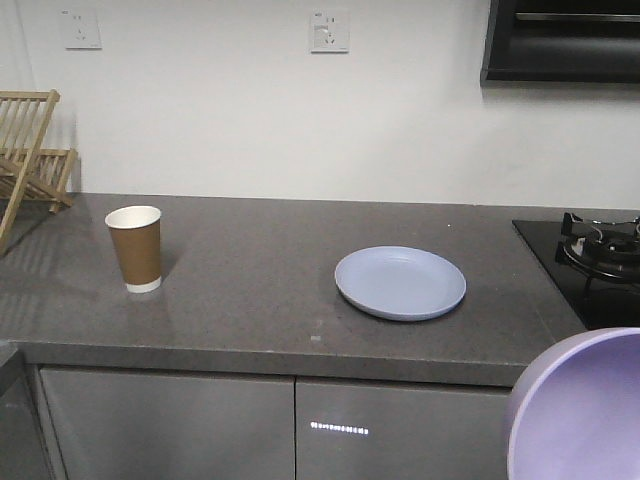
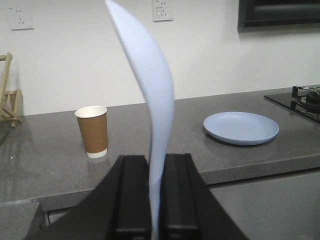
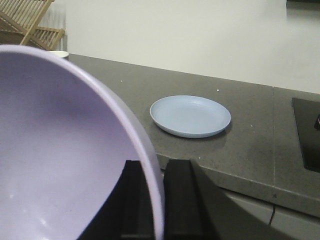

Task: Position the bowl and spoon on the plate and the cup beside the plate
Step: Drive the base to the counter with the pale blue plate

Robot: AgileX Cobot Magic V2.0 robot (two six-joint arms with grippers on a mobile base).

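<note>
Two things are riding in your grippers, one apiece. Your left gripper (image 2: pixel 157 161) is pinching the spoon (image 2: pixel 150 85) by its handle end, jaws nearly closed on it and scoop pointing up, a hold that seems meant to keep it clear of the counter (image 1: pixel 250 290). Your right gripper (image 3: pixel 152 170) is clamping the rim of the bowl (image 3: pixel 60 150), its wall between the jaws, the bowl hanging out in front of the counter edge. You are looking at one plate (image 1: pixel 400 282), lying bare near the stove (image 1: pixel 600 250) and probably awaiting both, and one cup (image 1: pixel 135 247) standing upright well to its left.
</note>
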